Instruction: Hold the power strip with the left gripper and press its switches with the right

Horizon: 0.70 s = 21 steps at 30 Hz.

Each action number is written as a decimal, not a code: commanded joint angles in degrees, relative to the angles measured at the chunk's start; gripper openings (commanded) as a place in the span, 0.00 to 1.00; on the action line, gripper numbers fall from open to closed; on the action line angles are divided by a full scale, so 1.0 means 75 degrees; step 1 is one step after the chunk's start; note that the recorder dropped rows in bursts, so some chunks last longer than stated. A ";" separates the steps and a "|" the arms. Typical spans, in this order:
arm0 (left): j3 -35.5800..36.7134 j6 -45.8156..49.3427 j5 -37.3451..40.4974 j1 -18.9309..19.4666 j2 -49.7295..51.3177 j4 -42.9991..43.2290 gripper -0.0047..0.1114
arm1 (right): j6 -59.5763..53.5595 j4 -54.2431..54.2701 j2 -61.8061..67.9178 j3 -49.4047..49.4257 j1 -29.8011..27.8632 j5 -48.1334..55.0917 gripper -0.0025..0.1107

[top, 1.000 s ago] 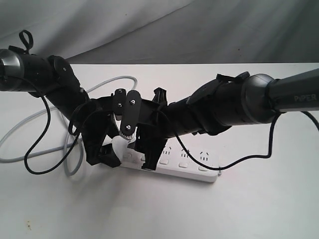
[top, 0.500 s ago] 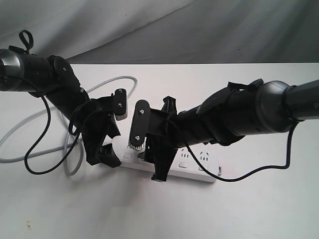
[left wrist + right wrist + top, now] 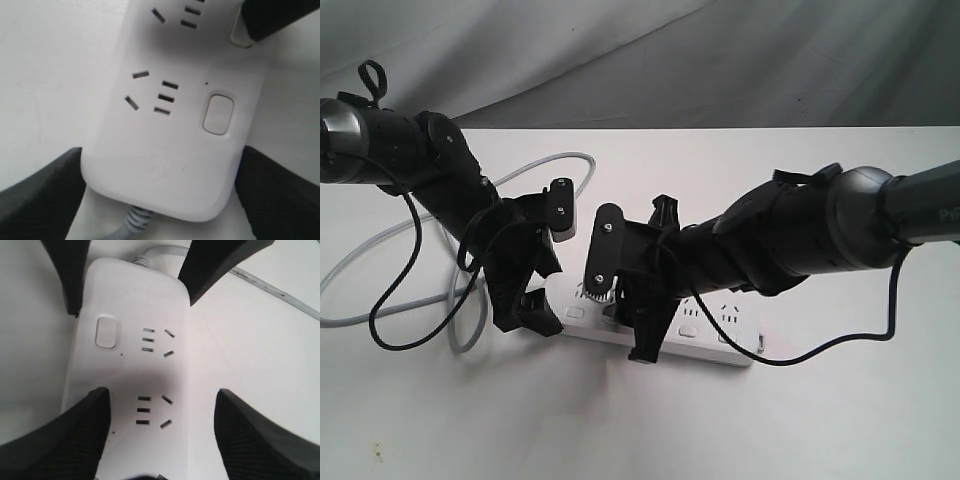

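Note:
The white power strip (image 3: pixel 710 335) lies on the table. My left gripper (image 3: pixel 535 290) is shut on its cord end, one black jaw against each long side (image 3: pixel 160 165). The end switch (image 3: pixel 218 114) shows bare beside its socket. My right gripper (image 3: pixel 622 320) stands open over the strip just past the left one (image 3: pixel 161 395). One of its fingers (image 3: pixel 280 15) rests over the second switch (image 3: pixel 240 36); the other hangs over the table beyond the strip's far side. In the right wrist view the end switch (image 3: pixel 106 332) sits between the left gripper's fingers (image 3: pixel 70 270).
The strip's grey cord (image 3: pixel 380 240) loops over the white table (image 3: pixel 820 420) at the left. Thin black cables hang from both arms (image 3: pixel 390 335) (image 3: pixel 820 325). A grey cloth backdrop (image 3: pixel 720 60) rises behind the table's far edge.
My right gripper has slid to the right along the strip, away from the left gripper, and has barely moved in the last half second. The left gripper has kept its hold.

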 commanded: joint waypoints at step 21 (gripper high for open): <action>-0.0010 -0.0069 -0.0025 -0.0024 0.0029 -0.0037 0.67 | -0.0087 -0.0043 0.0331 0.0028 -0.0048 0.0274 0.53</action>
